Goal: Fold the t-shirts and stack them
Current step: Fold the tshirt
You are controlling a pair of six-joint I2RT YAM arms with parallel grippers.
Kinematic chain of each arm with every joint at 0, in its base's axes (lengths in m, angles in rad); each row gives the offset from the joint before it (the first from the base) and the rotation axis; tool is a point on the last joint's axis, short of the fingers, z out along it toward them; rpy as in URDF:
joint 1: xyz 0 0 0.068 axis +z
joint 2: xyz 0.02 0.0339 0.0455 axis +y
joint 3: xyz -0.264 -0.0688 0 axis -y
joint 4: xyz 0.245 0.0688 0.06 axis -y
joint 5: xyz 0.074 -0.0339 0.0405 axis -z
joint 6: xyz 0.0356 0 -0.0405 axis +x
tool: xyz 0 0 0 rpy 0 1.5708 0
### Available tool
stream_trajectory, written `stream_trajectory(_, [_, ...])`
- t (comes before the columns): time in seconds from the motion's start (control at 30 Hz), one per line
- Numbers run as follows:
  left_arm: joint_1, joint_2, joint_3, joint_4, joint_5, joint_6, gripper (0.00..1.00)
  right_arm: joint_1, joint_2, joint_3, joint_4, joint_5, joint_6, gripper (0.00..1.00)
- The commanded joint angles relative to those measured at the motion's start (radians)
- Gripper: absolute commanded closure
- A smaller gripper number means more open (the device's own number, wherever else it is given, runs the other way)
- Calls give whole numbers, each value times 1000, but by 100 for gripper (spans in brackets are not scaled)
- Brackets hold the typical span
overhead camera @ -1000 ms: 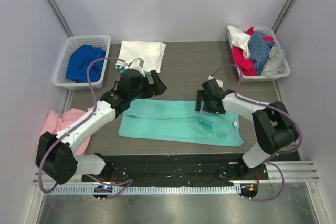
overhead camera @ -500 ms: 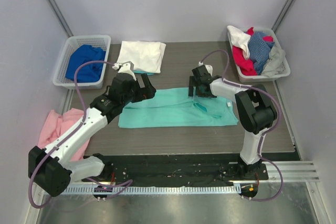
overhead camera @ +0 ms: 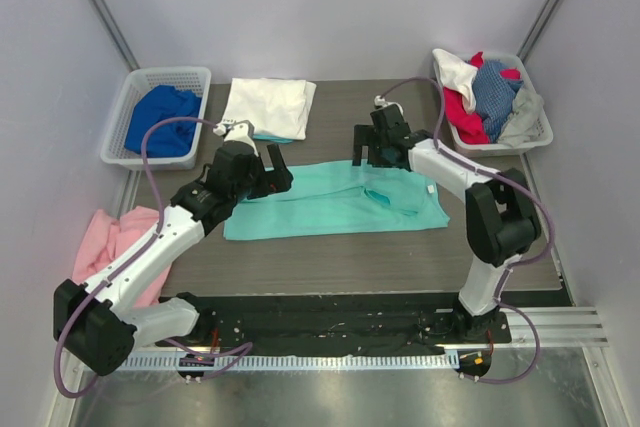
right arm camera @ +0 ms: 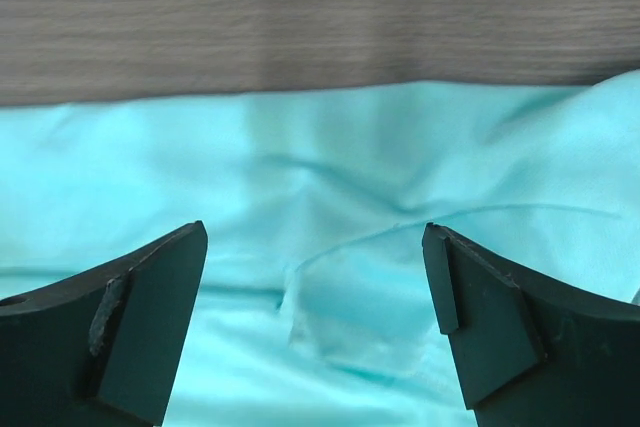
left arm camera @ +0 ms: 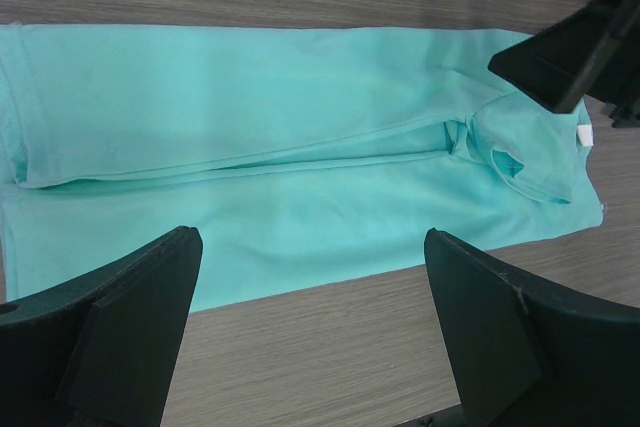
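Note:
A mint-green t-shirt (overhead camera: 320,202) lies flat on the table, folded lengthwise into a long band, its collar end at the right; it fills the left wrist view (left arm camera: 260,147) and the right wrist view (right arm camera: 330,247). A folded white t-shirt (overhead camera: 268,105) lies behind it at the back. My left gripper (overhead camera: 271,169) is open and empty over the band's far left edge. My right gripper (overhead camera: 366,149) is open and empty over the band's far edge near the collar end. Its fingers (right arm camera: 140,307) hold nothing.
A white basket (overhead camera: 128,127) at the back left holds a royal blue shirt (overhead camera: 160,119). A white basket (overhead camera: 540,132) at the back right holds red, blue, grey and white shirts. A pink cloth (overhead camera: 112,232) lies at the left edge of the table.
The mint-green shirt slid toward the back of the table. The right gripper moved toward the back of the table, the left one barely shifted, and both stand open.

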Motion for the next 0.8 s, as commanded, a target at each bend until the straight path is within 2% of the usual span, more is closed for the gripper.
stream_trajectory(0.0, [5,-30,-10,23,-2,-3,0,3,-138,-108,51,-191,24,1])
stream_trajectory(0.2, [5,-34,-30,36,-2,-17,0,6,-170,-269,162,-400,60,1])
stream_trajectory(0.43, [3,-27,-30,40,-6,-15,0,13,-164,-367,213,-461,77,2])
stream_trajectory(0.63, [5,-5,-21,60,4,-15,0,13,-231,-377,167,-460,77,2])
stream_trajectory(0.73, [5,36,30,77,15,20,0,15,-328,-332,95,-400,73,2])
stream_trajectory(0.77, [7,53,53,80,20,37,0,15,-360,-317,70,-330,75,1])
